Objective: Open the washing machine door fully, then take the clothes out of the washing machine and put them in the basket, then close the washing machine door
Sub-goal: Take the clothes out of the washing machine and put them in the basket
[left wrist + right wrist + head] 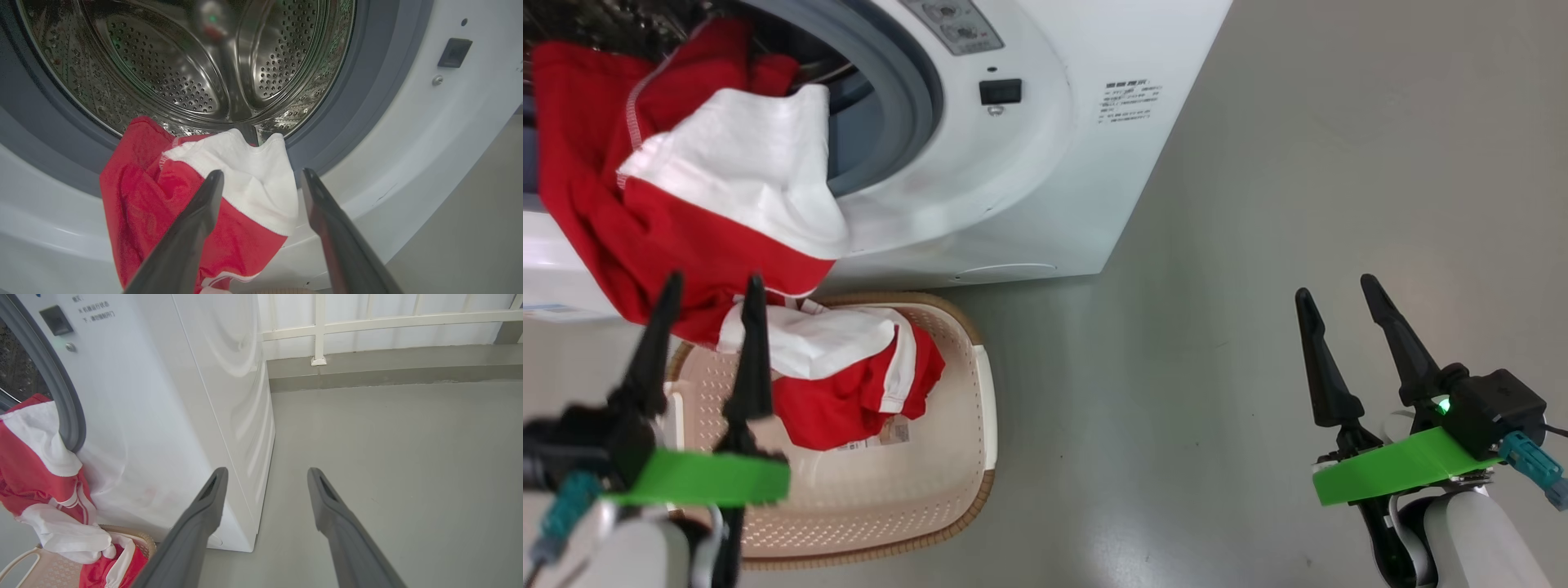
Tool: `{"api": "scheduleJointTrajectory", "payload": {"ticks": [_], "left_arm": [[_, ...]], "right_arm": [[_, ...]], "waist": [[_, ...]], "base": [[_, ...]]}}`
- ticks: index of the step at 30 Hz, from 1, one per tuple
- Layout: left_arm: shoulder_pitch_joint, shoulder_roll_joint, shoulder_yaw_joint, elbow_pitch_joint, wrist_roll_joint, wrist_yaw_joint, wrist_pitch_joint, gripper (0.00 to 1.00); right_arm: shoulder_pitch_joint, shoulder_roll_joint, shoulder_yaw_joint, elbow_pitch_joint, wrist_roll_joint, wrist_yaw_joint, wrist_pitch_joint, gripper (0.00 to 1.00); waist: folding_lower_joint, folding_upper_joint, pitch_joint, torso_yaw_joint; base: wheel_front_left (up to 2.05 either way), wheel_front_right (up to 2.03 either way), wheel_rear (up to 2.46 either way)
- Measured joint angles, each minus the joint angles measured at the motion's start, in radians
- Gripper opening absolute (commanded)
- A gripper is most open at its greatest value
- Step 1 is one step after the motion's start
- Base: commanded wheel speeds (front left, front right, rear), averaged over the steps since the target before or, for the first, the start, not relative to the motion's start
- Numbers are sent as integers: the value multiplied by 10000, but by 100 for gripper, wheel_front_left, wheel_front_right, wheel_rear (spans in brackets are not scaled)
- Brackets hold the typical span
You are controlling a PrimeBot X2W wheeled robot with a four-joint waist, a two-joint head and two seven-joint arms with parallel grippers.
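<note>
Clothes: soft, light, limp, hanging over washing machine lip.
Left gripper fingers spread, empty; right gripper likewise. Probably best pinched at bunched red fold.

You ran a unit whose left gripper had two long black fingers tapering to points, set on a bright green bracket, with a teal connector beside a white forearm. The right gripper matched, with a second green bracket, plus a black box bearing a small green light and a teal plug.
</note>
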Motion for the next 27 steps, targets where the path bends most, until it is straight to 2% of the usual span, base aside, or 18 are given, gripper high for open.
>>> {"api": "scheduleJointTrajectory", "payload": {"ticks": [8, 16, 24, 27], "left_arm": [[-2027, 734, -278, 1551, -109, 0, -2, 100], [-4458, 1615, -836, 4426, -460, 0, -4, 100], [-6592, 2077, -2042, 7735, -1530, 0, 15, 100], [-7203, 2247, -2328, 8472, -1785, 0, 58, 100]], "right_arm": [[-113, 0, -17, -23, 0, 0, 0, 100], [-335, 0, 54, -21, 2, 0, -2, 100], [-444, 0, 46, -50, 2, 0, -2, 100], [-454, 0, 50, -56, 2, 0, 0, 100]], "waist": [[0, 1, 215, 1], [0, 0, 417, -83], [0, 0, 568, -142], [0, 0, 616, -170]], "base": [[0, 0, 0], [0, 0, 0], [0, 0, 0], [0, 0, 0]]}}
